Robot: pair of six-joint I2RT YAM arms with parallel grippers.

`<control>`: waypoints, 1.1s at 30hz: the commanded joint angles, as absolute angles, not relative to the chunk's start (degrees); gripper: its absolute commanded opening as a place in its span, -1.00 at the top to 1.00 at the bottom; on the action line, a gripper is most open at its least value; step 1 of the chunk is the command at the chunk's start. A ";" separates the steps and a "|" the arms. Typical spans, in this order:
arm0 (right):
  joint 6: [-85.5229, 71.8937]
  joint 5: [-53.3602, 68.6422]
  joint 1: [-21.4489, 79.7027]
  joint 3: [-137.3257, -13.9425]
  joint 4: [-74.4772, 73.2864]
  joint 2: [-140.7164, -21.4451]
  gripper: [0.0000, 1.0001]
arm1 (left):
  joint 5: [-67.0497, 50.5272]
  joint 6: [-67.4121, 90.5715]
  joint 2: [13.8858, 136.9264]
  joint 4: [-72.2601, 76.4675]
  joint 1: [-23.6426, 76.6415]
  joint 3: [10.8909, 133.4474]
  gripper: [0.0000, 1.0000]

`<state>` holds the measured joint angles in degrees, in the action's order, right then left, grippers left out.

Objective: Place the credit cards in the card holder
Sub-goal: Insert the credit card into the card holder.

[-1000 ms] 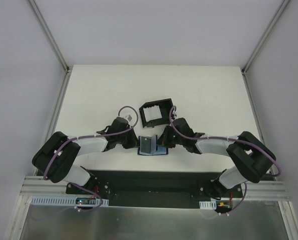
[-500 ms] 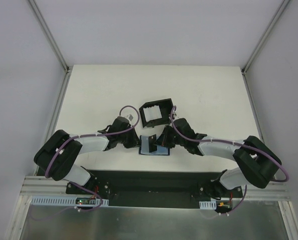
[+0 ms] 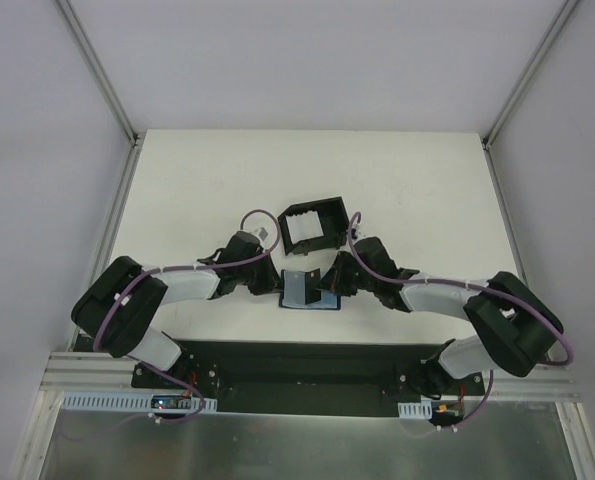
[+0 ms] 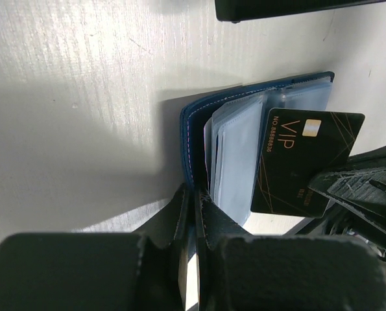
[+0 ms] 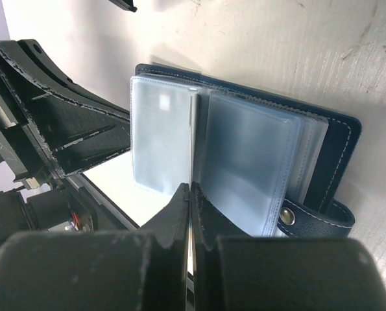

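Note:
The card holder (image 3: pixel 299 291), a navy wallet with clear pale-blue sleeves, stands open on the table. My left gripper (image 3: pixel 275 285) is shut on its navy cover (image 4: pixel 191 123), pinching it at the fold (image 4: pixel 194 197). My right gripper (image 3: pixel 323 286) is shut on a credit card, black with gold "VIP" lettering (image 4: pixel 303 162). In the right wrist view the card is edge-on (image 5: pixel 192 139) between my fingertips (image 5: pixel 190 191), set between two sleeves (image 5: pixel 244 162). I cannot tell whether it sits inside a pocket. No other cards show.
A black square tray (image 3: pixel 314 225) with raised walls stands just behind the holder; its edge shows at the top of the left wrist view (image 4: pixel 277 8). The snap stud (image 5: pixel 287 217) and tab lie at the holder's right. White table lies all around.
My right gripper has moved slightly right with the card, up against the holder's sleeves. The left gripper has kept its hold on the cover and shifted slightly.

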<state>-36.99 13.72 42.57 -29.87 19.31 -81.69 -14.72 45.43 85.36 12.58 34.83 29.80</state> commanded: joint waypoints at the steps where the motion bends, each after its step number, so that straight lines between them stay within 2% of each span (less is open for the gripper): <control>1: -37.88 16.87 41.75 -28.22 27.41 -83.31 0.99 | -8.61 41.48 89.38 1.85 35.07 27.86 1.00; 14: -42.36 18.46 39.99 -23.73 37.88 -87.36 0.99 | -8.79 41.57 90.53 1.85 35.16 27.77 1.00; 33: -47.55 18.11 39.73 -21.45 40.34 -92.37 0.99 | -8.79 41.75 89.74 1.85 35.16 27.51 1.00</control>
<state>-46.39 18.57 39.20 -22.35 40.18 -90.28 -14.94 45.43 86.35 12.67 34.83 30.55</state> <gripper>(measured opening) 0.008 0.009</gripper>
